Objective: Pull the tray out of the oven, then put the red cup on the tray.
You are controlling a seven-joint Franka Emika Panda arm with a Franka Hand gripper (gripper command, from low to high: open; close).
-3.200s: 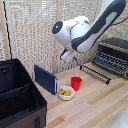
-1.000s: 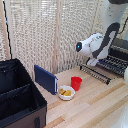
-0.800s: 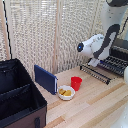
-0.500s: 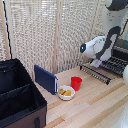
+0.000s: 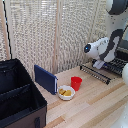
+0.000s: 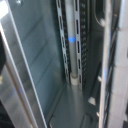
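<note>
- Exterior view: the oven (image 5: 121, 50) stands at the exterior view's right edge, mostly cut off by the frame and hidden behind the arm.
- The tray (image 5: 102, 70), a rack of dark wires, sticks out from the oven front over the wooden table (image 5: 95, 107); I cannot tell whether it is a rack or the open door.
- The gripper (image 5: 100, 64) hangs just above the tray, close to the oven mouth. Its fingers are hidden by the white wrist body, so I cannot tell if they are spread or pinching something.
- The red cup (image 5: 76, 82) stands upright on the table, well apart from the oven toward the exterior view's left. It is just beside the white bowl (image 5: 65, 92) with yellow pieces, and the blue slab (image 5: 46, 78) and the black case (image 5: 17, 97) are farther from the oven.
- Wrist view: only grey metal walls and a slotted rail (image 6: 67, 45) inside the oven are visible, blurred; no finger is seen here.
- To do this step well, I judge the fingers should take the front wire of the tray firmly and pull straight and level, so the rack does not tilt or jam.
- Compared with the earliest frame, the arm has moved from above the cup area to the oven; the cup and bowl have stayed in place.
</note>
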